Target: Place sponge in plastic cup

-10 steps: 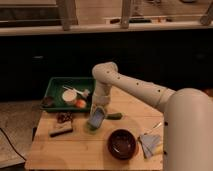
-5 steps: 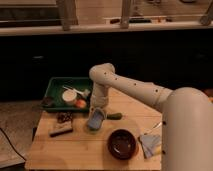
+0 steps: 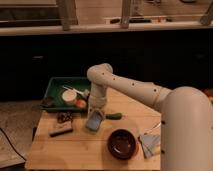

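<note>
Between tray [image 3: 54, 89] and bowl [image 3: 112, 145], pincer [image 3: 95, 112] hangs over cup [image 3: 93, 122].

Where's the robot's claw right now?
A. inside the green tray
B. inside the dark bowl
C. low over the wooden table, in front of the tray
C: the claw hangs low over the wooden table, between the green tray and the dark bowl.

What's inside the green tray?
A white bowl, an orange thing and a dark thing. The arm covers the tray at its right corner. The end effector is over the table in front.
</note>
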